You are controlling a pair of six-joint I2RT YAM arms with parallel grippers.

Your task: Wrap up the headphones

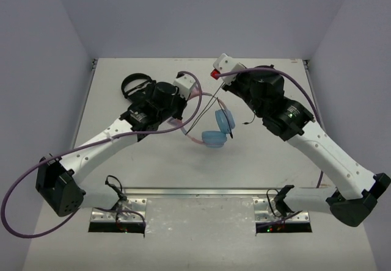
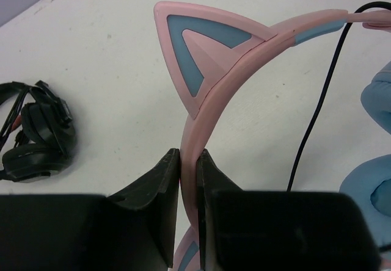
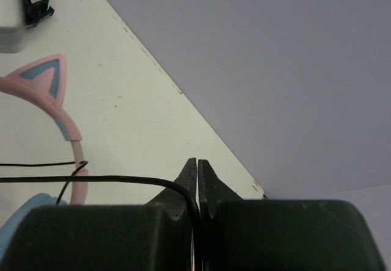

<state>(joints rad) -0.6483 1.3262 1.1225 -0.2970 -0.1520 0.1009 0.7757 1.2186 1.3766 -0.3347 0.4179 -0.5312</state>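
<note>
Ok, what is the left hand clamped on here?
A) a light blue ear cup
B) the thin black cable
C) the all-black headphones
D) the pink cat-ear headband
D: the left wrist view shows the left hand shut on the pink cat-ear headband just below one ear, with the thin black cable hanging apart from the fingers.

Headphones point(image 1: 225, 121) at mid worktop point(image 1: 256, 161), between the two arms. Headband point(image 2: 208, 118) clamped upright between left fingers point(image 2: 160, 191); ear cups point(image 1: 214, 138) to the right of that grip. Cable point(image 3: 91, 178) pinched between right fingers point(image 3: 181, 188), behind and right of the cups, stretched leftward to the headband. Other headset point(image 1: 135, 83) flat on worktop at rear left, left of the left fingers, apart from the headphones.
</note>
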